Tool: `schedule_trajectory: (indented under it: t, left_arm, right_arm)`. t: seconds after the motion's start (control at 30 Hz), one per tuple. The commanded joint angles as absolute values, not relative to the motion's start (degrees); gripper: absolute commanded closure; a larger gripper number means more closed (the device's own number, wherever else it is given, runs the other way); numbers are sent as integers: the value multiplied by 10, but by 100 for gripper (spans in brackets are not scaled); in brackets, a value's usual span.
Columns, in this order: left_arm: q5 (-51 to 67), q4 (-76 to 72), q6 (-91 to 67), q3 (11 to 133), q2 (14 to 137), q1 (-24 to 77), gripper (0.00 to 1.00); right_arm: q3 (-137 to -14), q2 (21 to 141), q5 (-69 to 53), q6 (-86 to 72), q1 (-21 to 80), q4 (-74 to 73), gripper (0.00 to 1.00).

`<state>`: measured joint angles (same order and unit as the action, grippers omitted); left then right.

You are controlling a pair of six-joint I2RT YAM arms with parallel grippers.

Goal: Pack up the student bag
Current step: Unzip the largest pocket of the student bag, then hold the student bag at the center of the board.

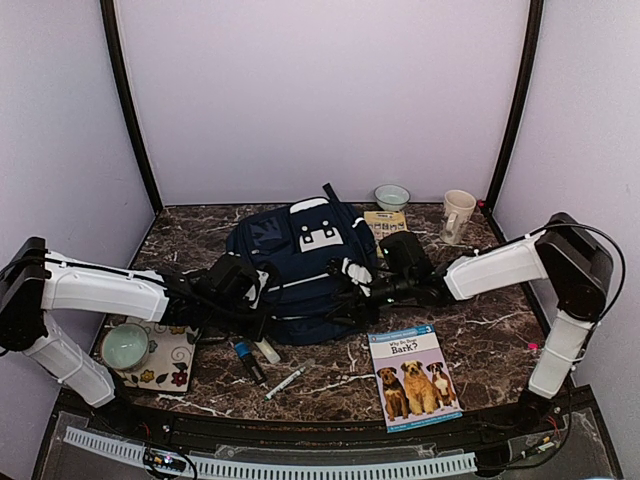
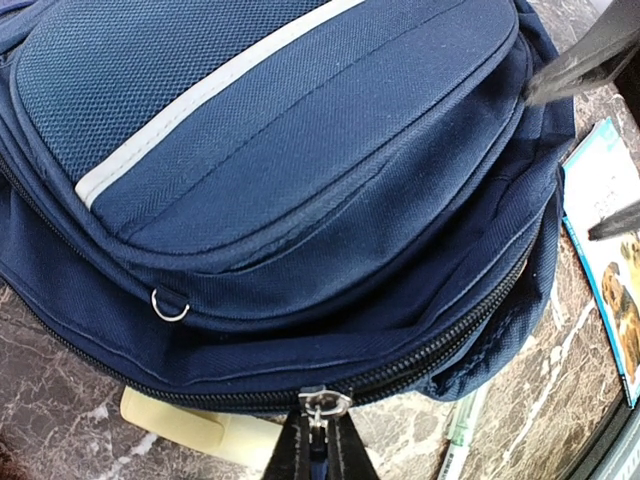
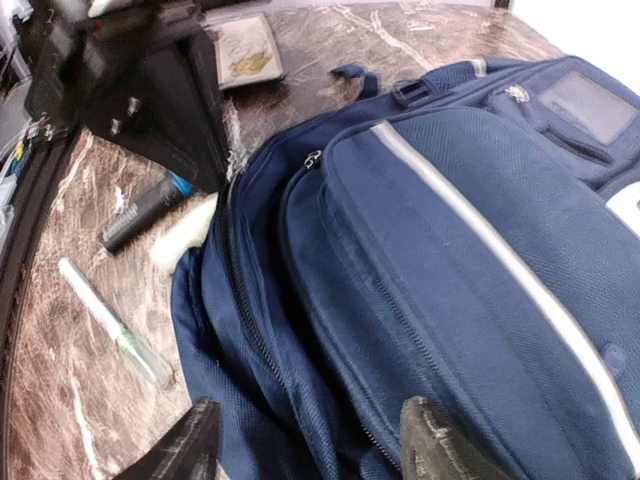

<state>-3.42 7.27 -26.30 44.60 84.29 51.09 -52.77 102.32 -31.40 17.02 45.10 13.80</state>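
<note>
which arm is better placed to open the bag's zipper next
Left, probably: the left end effector is shut on the zipper pull of the student bag, while the right end effector hangs open over the fabric.

Built as a white, boxy-shelled left arm [image 1: 100, 287] and a matching right arm [image 1: 495, 267]. Jointed at each elbow with bulky black rounded housings [image 1: 580, 262]. Capped at the wrists with black motor blocks [image 1: 405, 262]. Trailed by a thin black cable [image 1: 618, 255] looping past the right elbow. Tipped with dark, matte, tapered fingers [image 3: 440, 452], scuffed grey along the edges.
</note>
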Motion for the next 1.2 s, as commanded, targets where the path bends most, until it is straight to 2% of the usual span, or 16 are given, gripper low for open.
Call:
schedule_trajectory:
  t: [0.0,0.17,0.33,0.47,0.73,0.8,0.97,1.17]
  left_arm:
    - [-16,40,-256,434,838,507,100]
    - [14,10,-250,424,835,507,100]
    - [39,-17,-239,416,830,507,100]
    - [47,-30,-229,409,827,507,100]
    - [58,-56,-217,399,827,507,100]
    - [59,-63,-214,396,826,507,100]
    - [57,-68,-211,394,824,507,100]
    - [49,-70,-212,386,815,507,100]
  right_arm:
    - [-527,990,-304,164,464,145,30]
    - [-552,992,-287,169,495,124,22]
    - [-601,1039,-268,166,518,110,19]
    - [-646,1086,-258,160,529,97,21]
    - [-685,1148,-250,149,541,75,30]
    - [-688,1156,-249,149,541,70,37]
    - [-685,1165,-244,148,541,60,69]
    - [-676,1156,-242,151,541,58,99]
